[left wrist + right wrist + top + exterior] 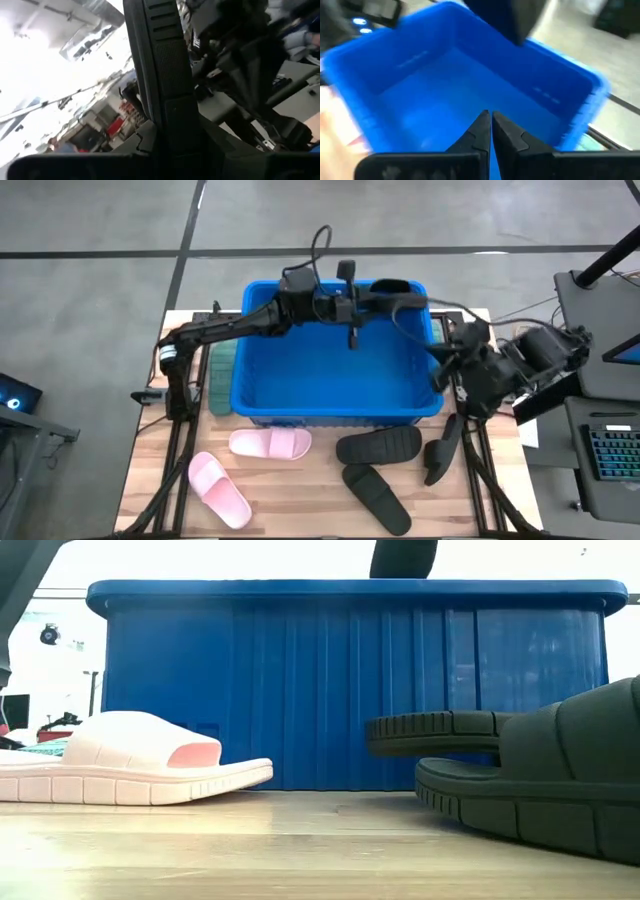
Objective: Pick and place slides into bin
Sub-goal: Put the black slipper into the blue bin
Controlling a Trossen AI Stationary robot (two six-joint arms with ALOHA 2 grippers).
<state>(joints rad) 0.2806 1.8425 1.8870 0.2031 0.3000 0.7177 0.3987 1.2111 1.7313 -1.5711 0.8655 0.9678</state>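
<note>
The blue bin (330,365) stands mid-table, seen from the side in the low view (350,690). My left gripper (365,300) reaches from the table's left over the bin's far side, shut on a black slide (402,292) that shows above the rim (405,558). My right gripper (490,122) is shut and holds nothing, at the bin's right wall (440,375), looking into the bin (445,85). On the table in front of the bin lie two pink slides (270,443) (220,490) and three black slides (380,445) (375,497) (440,450). My left gripper holds the black slide with its fingers coming level from the table's left. The slide's ribbed edge (160,75) runs up between the fingers in the left wrist view. The slide is lifted clear, above the bin's far right corner. Which part the fingers have does not show.
A green slide (220,370) lies between the bin's left wall and the left arm's base. Beyond the table's right edge are a desk and a keyboard (610,455). Bare wood shows at the near edge (300,520).
</note>
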